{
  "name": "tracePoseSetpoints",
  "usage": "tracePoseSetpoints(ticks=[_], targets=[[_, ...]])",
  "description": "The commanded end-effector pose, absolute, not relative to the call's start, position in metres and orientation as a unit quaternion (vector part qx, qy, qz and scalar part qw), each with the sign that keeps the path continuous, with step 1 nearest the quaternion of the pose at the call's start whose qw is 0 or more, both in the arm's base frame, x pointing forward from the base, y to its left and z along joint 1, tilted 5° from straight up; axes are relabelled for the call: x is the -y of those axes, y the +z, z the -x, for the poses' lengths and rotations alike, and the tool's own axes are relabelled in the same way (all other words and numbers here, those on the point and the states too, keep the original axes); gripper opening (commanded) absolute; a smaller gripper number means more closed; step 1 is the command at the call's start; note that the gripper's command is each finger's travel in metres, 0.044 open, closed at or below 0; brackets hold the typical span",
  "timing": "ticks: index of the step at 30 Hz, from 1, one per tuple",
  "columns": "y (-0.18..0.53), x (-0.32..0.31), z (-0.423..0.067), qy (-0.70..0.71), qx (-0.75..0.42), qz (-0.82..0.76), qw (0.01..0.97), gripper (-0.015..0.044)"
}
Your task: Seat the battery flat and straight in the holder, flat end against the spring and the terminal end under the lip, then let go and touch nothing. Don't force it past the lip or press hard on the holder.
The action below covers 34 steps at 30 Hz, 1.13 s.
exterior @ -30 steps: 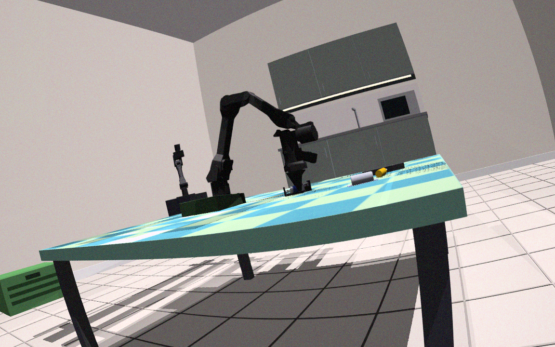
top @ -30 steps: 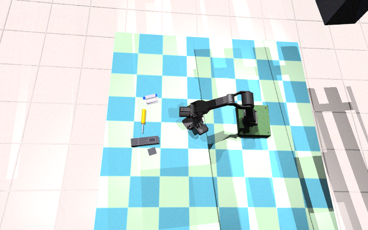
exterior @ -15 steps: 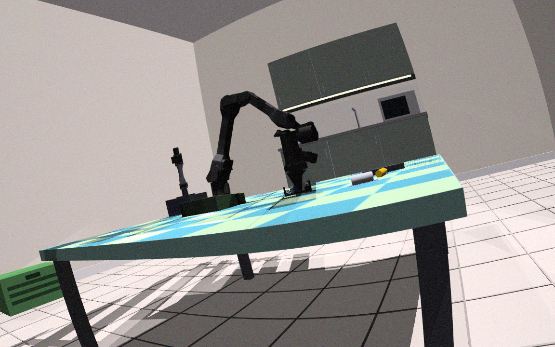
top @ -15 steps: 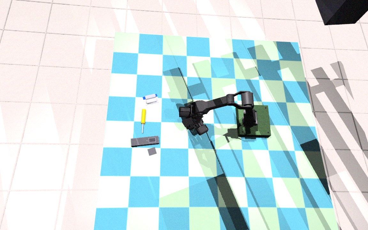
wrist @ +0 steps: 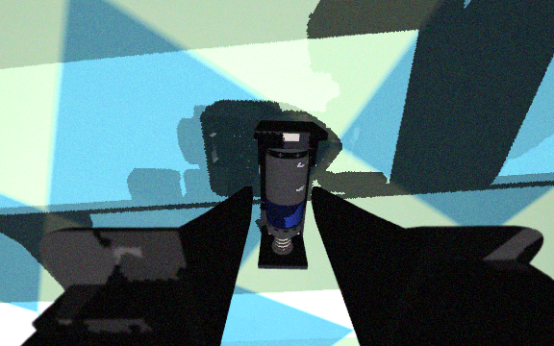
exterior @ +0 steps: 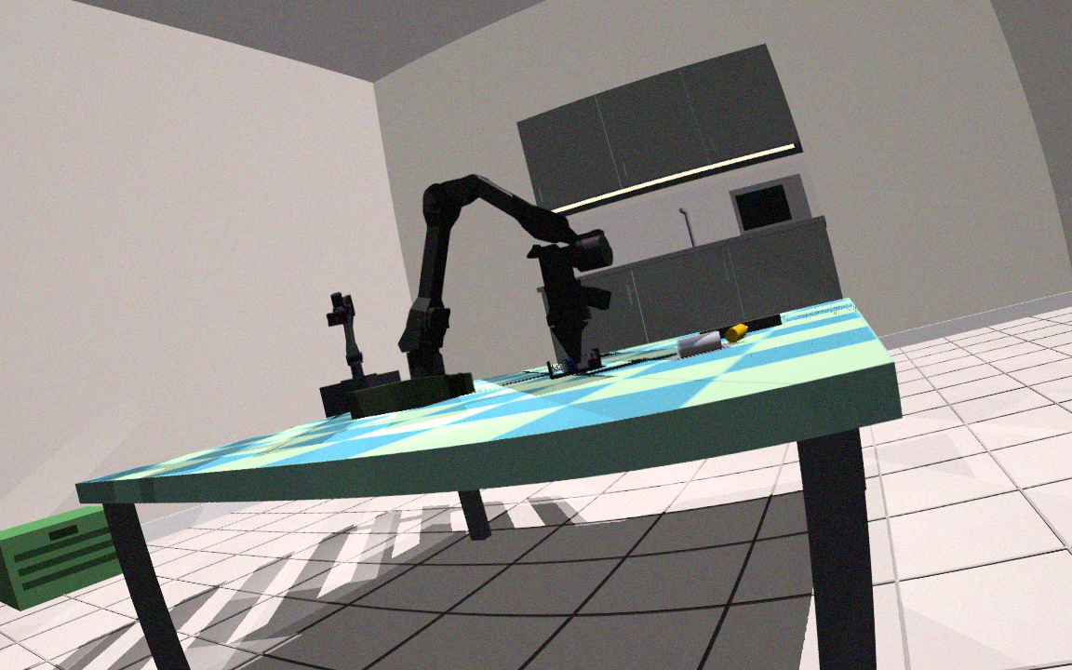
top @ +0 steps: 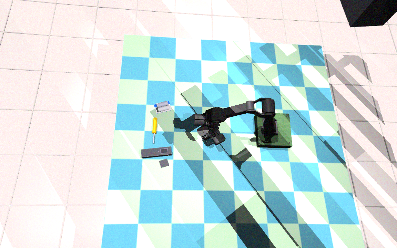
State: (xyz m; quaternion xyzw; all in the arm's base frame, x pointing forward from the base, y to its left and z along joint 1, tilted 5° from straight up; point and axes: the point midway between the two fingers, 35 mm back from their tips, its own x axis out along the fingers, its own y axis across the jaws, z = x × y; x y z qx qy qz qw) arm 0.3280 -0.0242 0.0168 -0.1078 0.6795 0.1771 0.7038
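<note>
The battery (wrist: pixel 284 183) lies in the holder (wrist: pixel 283 259) on the table (exterior: pixel 607 416), and the gripper (wrist: pixel 281 204), its fingers apart and holding nothing, next should lift straight up without touching anything.

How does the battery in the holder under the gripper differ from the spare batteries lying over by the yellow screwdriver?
The battery lies in a black holder between the fingers of the open gripper, which has let go; the spare batteries rest on a pale tray, far from the arm. The seated one is a single cell; the spares are a side-by-side pair. The seated one looks dark grey in shadow; the spares look light grey. The seated one has a blue band at one end; one spare shows blue at both ends, the other none.
</note>
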Motion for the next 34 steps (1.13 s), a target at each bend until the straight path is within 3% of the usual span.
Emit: tracePoseSetpoints(ticks=[1, 11, 34], targets=[[0.02, 0.025, -0.33, 0.177, -0.676, 0.11, 0.706, 0.0185], [0.094, 0.03, -0.325, 0.177, -0.677, 0.11, 0.706, 0.044], [0.096, 0.03, -0.323, 0.177, -0.677, 0.11, 0.706, 0.044]])
